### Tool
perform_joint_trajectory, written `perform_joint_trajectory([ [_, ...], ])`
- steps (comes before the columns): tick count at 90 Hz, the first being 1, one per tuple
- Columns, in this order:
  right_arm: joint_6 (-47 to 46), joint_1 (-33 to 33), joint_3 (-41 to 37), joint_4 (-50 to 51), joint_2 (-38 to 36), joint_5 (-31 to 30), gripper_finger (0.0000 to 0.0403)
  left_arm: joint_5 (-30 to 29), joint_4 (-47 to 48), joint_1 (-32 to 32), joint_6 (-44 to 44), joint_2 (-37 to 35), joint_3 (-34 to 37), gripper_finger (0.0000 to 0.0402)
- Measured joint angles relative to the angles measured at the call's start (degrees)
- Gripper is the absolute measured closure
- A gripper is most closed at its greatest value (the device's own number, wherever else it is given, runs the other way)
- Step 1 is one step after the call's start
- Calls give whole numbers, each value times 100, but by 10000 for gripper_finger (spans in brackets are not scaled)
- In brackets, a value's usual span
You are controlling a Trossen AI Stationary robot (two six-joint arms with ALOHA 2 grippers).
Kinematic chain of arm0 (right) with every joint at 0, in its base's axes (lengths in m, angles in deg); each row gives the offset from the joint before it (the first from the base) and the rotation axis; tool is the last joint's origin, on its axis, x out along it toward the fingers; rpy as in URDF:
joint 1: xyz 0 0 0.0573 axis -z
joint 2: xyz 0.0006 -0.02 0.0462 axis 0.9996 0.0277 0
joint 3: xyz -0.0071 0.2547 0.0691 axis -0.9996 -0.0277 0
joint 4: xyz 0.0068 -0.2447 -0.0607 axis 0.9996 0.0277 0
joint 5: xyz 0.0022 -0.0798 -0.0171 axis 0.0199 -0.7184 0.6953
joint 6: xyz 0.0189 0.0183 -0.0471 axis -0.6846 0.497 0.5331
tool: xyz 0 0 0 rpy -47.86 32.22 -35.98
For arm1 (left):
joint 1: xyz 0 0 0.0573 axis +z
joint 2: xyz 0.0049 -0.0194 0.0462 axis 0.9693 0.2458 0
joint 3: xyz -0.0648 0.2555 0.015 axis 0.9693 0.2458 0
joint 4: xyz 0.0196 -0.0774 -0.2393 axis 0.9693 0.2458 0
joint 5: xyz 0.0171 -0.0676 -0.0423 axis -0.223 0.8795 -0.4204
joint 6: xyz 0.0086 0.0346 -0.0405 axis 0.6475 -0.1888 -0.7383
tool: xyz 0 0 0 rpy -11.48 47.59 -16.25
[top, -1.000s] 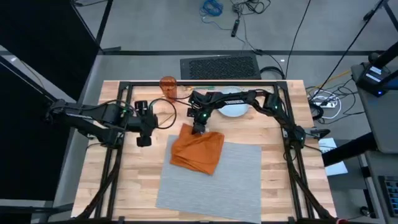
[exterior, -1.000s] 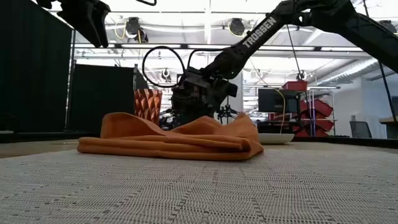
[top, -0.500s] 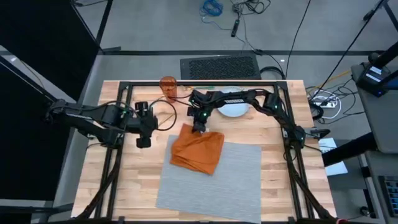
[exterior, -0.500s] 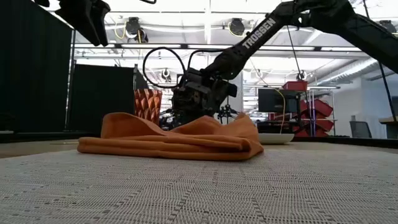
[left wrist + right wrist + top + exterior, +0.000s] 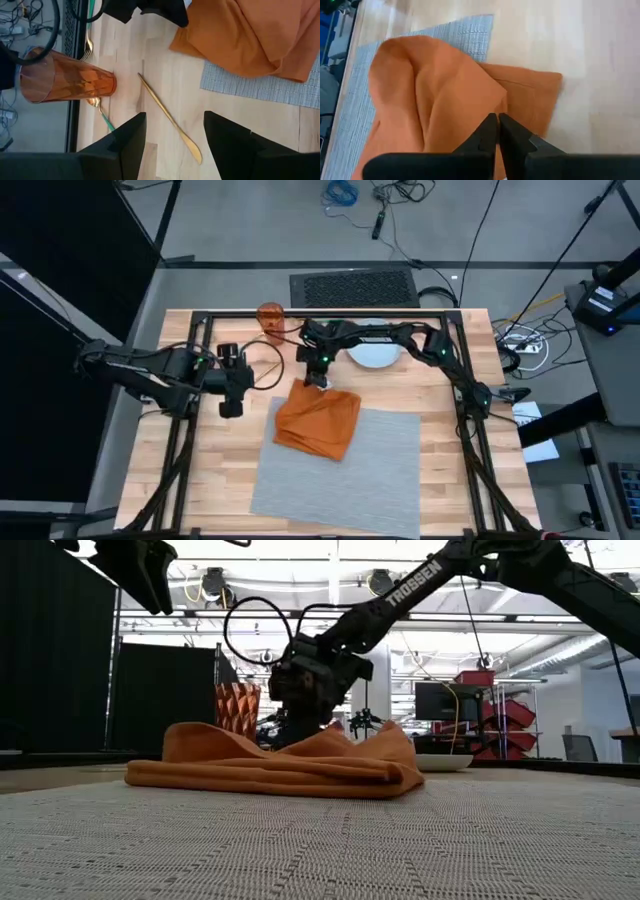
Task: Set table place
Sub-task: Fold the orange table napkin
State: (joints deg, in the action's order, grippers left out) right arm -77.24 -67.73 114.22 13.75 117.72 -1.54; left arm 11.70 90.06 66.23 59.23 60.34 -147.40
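Soft, matt orange cloth napkin [image 5: 318, 422] lies rumpled on a coarse grey woven placemat [image 5: 370, 470]; the worktop [image 5: 210, 470] is pale, smooth wood, beside a translucent orange faceted cup [image 5: 65, 81] and glossy gold knife [image 5: 170, 118].

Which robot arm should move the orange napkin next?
Probably the right. The right gripper hangs just over the far edge of the orange napkin, fingers shut on nothing. The left gripper, open, waits off to the side of the placemat.

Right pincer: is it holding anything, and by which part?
Nothing. The right pincer is shut and empty above the napkin; the left pincer is open and empty too.
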Motion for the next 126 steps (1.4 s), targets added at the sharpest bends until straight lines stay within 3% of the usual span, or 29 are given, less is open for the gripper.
perform_joint_trajectory([
  [97, -633, 76, 0, -777, 208, 141, 399, 0, -53, 2, -33, 0, 0, 217],
  [109, -621, 71, 0, -892, 268, 167, 353, 0, -55, 2, -42, 0, 0, 217],
  [126, -734, 192, 0, -739, 269, -91, 223, 42, -54, 2, -40, 0, 0, 217],
])
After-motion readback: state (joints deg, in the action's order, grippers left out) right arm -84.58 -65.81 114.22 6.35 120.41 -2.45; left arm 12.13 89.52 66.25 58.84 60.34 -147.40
